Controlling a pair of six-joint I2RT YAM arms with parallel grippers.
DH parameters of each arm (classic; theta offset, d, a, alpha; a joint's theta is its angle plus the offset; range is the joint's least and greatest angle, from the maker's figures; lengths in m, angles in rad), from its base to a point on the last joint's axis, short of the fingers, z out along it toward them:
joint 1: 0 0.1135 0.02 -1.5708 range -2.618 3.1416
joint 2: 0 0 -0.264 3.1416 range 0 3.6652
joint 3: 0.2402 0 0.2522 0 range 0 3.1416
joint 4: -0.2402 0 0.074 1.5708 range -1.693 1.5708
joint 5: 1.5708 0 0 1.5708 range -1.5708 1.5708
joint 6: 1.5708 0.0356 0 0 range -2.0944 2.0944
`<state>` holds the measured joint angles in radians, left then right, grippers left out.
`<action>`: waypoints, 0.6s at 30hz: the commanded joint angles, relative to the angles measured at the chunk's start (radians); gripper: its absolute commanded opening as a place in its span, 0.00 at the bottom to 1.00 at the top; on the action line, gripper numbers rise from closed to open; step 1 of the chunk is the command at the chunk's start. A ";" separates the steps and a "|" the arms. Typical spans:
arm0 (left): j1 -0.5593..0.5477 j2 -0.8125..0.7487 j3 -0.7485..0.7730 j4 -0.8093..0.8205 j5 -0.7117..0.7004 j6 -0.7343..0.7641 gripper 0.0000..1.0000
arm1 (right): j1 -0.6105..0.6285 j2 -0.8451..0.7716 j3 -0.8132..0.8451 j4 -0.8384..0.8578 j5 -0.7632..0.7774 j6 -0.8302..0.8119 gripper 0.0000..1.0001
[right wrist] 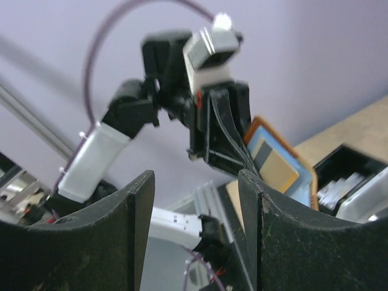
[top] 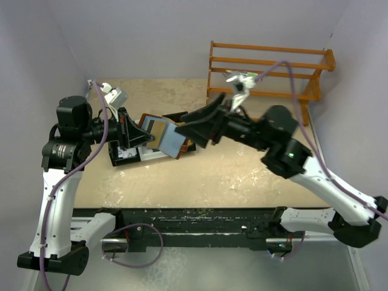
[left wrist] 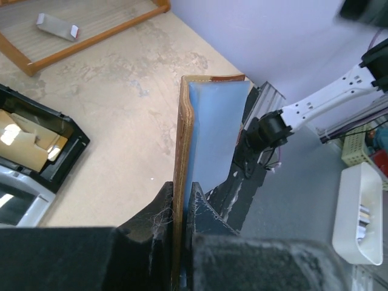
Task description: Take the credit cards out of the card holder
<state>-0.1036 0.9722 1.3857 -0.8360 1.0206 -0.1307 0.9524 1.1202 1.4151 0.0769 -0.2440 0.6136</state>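
The left gripper (left wrist: 182,203) is clamped on one edge of the small brown leather card holder (left wrist: 209,133), which stands on edge above the sandy desk (top: 242,176). A whitish-tan plastic card (right wrist: 277,168) with a dark stripe shows against the holder's blue lining. Facing the holder's open side, the right gripper (right wrist: 194,212) has its jaws apart and holds nothing.

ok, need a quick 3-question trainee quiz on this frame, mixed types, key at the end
1. True or false: the right jaws are clamped on the card holder.
2. What colour is the holder's inner lining? A) light blue B) red C) green
3. Fill in: the holder is pinched, held off the table, by the ____ jaws.

Key: 1 false, they stand open with nothing between them; 2 A; 3 left.
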 commanded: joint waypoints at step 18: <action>0.015 -0.035 -0.048 0.364 0.449 -0.383 0.00 | 0.010 0.123 -0.155 0.172 -0.137 0.135 0.47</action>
<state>-0.0853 0.9615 1.3430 -0.5629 1.2934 -0.4191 0.9714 1.2583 1.2541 0.1711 -0.3969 0.7418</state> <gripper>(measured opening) 0.070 0.476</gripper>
